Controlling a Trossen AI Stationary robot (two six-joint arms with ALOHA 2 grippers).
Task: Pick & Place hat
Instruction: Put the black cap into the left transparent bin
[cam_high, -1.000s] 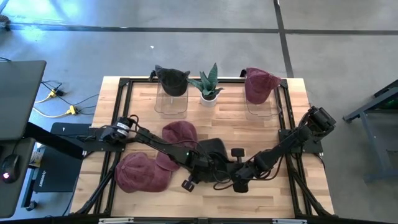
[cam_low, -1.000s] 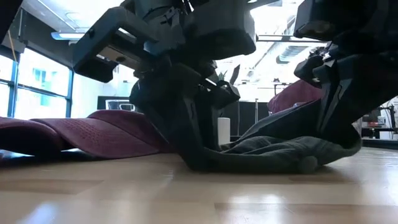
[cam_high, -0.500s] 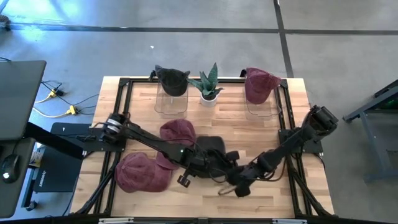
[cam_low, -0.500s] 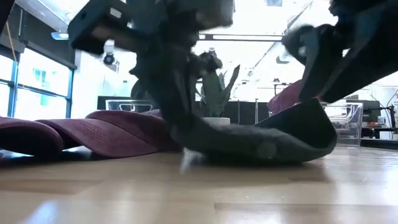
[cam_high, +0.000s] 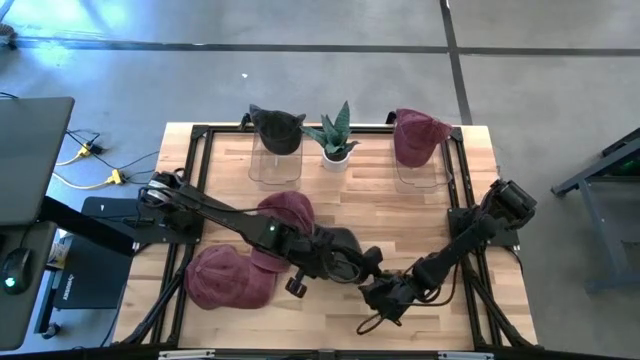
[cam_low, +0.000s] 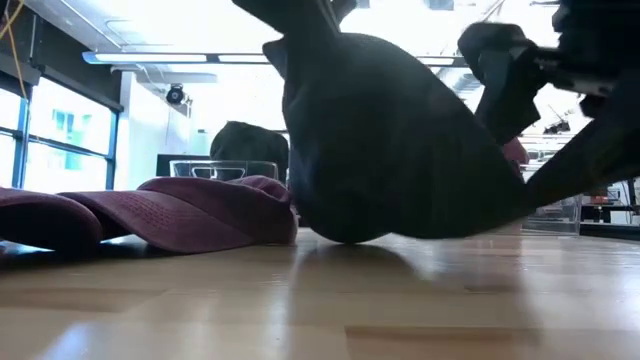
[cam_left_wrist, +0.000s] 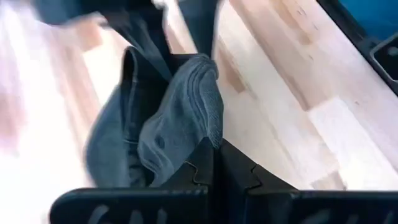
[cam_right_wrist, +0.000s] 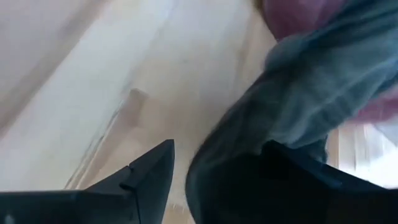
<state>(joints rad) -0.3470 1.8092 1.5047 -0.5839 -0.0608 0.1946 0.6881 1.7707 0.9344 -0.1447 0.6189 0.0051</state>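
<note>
We count three maroon hats: two on the table left of the plant, at and, and one on the stand right of it. Two dark hats: one on the stand left of the plant, one in front of it. One potted plant, two clear stands.

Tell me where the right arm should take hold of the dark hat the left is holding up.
Probably the loose lower edge of the dark hat, from the front-right, where the right gripper sits. The left gripper pinches a bunched fold on its own side, so the hat hangs crumpled, barely off the table. The free hem facing the right arm is thin enough for its fingers to close over.
</note>
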